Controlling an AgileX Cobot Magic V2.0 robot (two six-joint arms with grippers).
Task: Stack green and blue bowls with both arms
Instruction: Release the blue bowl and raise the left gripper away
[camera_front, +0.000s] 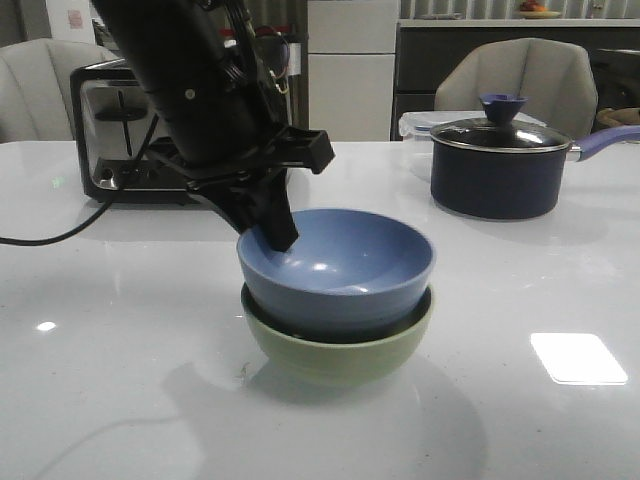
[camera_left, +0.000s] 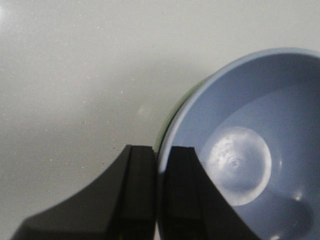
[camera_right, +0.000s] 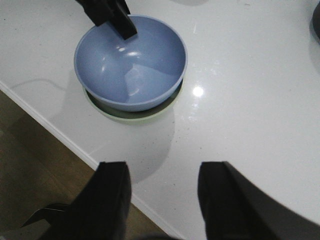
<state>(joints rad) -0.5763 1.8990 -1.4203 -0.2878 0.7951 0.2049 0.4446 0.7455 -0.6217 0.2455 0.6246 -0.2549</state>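
The dusty blue bowl (camera_front: 340, 270) sits nested inside the pale green bowl (camera_front: 340, 350) at the table's middle. My left gripper (camera_front: 280, 238) is opening at the blue bowl's left rim, one finger inside, one outside. In the left wrist view the fingers (camera_left: 141, 170) straddle the blue bowl's rim (camera_left: 165, 150), with a sliver of the green bowl (camera_left: 167, 122) beside it. My right gripper (camera_right: 162, 170) is open and empty, held above the table's near edge, apart from the blue bowl (camera_right: 132, 65) and the green bowl's rim (camera_right: 150, 114). It is out of the front view.
A dark saucepan with a lid (camera_front: 500, 165) and a purple handle stands at the back right. A toaster (camera_front: 120, 130) stands at the back left. Chairs stand behind the table. The table's edge (camera_right: 60, 135) and the floor show in the right wrist view.
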